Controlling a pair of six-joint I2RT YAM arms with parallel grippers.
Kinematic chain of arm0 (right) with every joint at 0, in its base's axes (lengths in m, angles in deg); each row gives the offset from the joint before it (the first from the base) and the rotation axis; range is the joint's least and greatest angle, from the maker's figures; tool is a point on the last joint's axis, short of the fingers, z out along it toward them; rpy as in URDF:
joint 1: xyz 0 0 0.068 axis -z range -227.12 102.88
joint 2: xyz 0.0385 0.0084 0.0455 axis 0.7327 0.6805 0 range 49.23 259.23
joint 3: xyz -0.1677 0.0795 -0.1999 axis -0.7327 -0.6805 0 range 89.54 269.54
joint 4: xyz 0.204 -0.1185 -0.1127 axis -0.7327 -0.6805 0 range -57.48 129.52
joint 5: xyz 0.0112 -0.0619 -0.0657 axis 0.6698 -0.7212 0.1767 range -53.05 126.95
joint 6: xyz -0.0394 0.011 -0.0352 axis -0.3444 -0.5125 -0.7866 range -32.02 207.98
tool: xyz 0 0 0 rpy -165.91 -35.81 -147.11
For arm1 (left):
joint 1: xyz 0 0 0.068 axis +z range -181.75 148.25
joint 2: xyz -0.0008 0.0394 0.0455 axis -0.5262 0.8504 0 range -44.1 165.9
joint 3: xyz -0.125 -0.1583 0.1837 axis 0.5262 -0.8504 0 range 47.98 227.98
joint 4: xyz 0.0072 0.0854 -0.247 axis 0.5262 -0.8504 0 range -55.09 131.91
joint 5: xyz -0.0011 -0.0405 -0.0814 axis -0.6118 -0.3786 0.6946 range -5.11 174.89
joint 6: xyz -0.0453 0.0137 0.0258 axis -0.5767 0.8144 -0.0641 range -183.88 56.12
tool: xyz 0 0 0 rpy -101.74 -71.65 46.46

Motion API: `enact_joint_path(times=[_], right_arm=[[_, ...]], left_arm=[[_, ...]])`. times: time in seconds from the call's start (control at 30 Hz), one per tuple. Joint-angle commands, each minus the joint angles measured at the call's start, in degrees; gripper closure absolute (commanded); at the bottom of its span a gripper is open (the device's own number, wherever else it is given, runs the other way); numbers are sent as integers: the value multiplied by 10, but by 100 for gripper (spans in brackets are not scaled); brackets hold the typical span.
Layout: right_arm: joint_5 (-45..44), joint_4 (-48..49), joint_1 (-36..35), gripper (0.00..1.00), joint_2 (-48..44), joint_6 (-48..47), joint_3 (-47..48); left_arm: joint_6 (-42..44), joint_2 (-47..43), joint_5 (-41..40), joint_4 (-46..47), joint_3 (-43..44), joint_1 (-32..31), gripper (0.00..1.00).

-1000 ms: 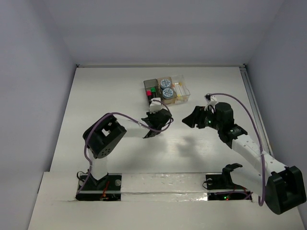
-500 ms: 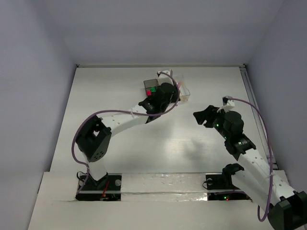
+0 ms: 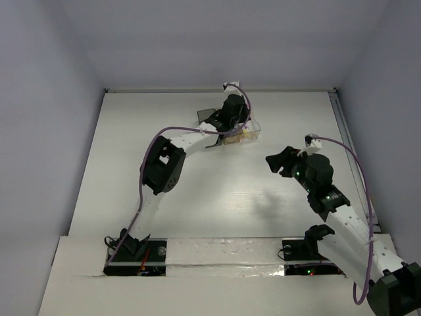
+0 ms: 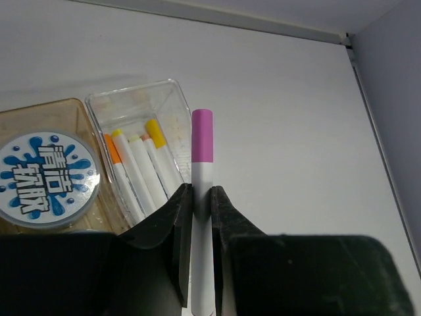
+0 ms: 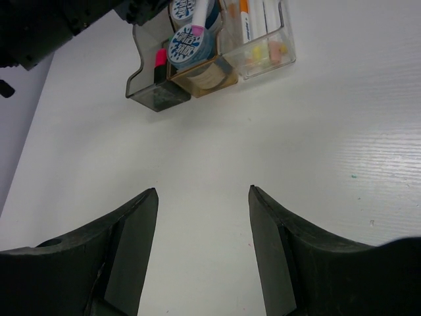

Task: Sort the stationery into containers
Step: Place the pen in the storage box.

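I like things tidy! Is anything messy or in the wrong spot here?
Nothing looks messy. One magenta-capped pen isn't put away, but the left hand grips it beside the clear bin holding other pens.

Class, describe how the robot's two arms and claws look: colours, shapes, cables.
The left arm and right arm both have white links joined by bulky black joint housings. A thin purple cable loops loosely along each. The left claw and right claw each have two black, tapering fingers.
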Motion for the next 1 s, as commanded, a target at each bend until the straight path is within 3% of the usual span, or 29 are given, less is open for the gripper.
enact_joint_path(times=[0.0, 0.3, 0.47, 0.57, 0.6, 0.67, 0.8, 0.97], right_arm=[[-10, 28, -4, 37, -1, -6, -2], [-2, 37, -4, 37, 9, -6, -5], [1, 39, -4, 37, 14, -7, -6], [0, 40, -4, 37, 16, -7, -7], [-1, 41, -4, 37, 16, -7, -8], [0, 42, -4, 37, 18, -7, -7], [-5, 42, -4, 37, 19, -8, -9], [-15, 41, -4, 37, 15, -9, -10]], left_arm=[[-11, 8, 16, 14, 50, 1, 100], [-35, 55, 13, 28, 64, 12, 100], [-42, 66, 16, 33, 71, 17, 93], [-40, 62, 11, 37, 67, 17, 83], [-40, 58, 10, 42, 64, 17, 71], [-38, 53, 12, 48, 56, 23, 58], [-20, 4, 14, 73, 26, 23, 38], [13, -78, 16, 103, -32, 23, 35]])
